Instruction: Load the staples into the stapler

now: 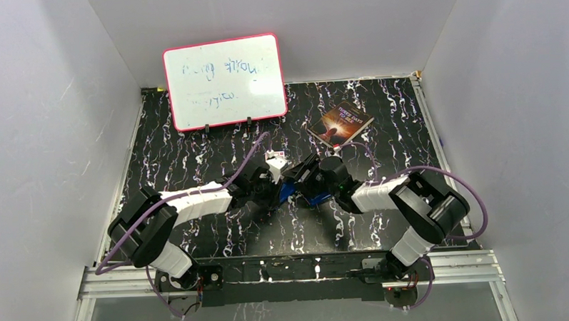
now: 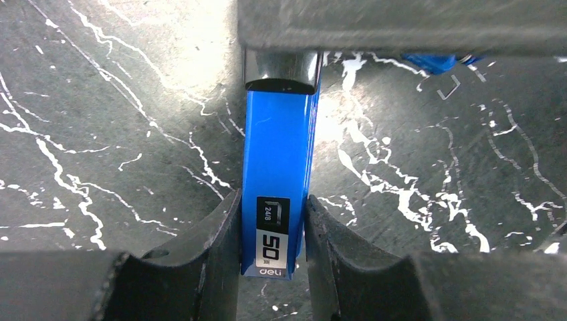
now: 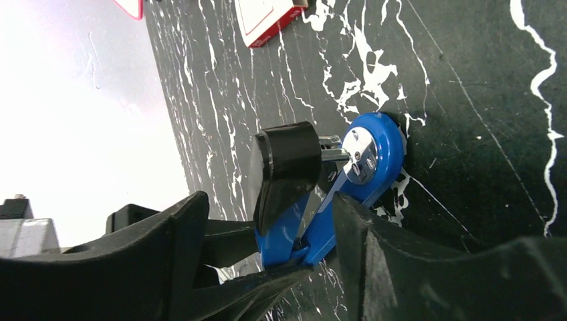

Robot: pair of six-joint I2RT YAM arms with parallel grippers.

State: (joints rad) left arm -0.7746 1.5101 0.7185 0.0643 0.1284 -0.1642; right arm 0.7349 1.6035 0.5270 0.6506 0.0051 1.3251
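Note:
A blue stapler lies at the table's middle, between both grippers. In the left wrist view the stapler has a black cap at its far end and a "50" label at the near end. My left gripper is shut on that near end, one finger on each side. In the right wrist view the stapler shows its chrome hinge and a black end piece. My right gripper is open around it: the right finger touches it and the left finger stands apart. No staple strips are in view.
A small white box with a pink-red label stands just behind the grippers and also shows in the right wrist view. A book lies at the back right. A pink-framed whiteboard leans on the back wall. White walls enclose the table.

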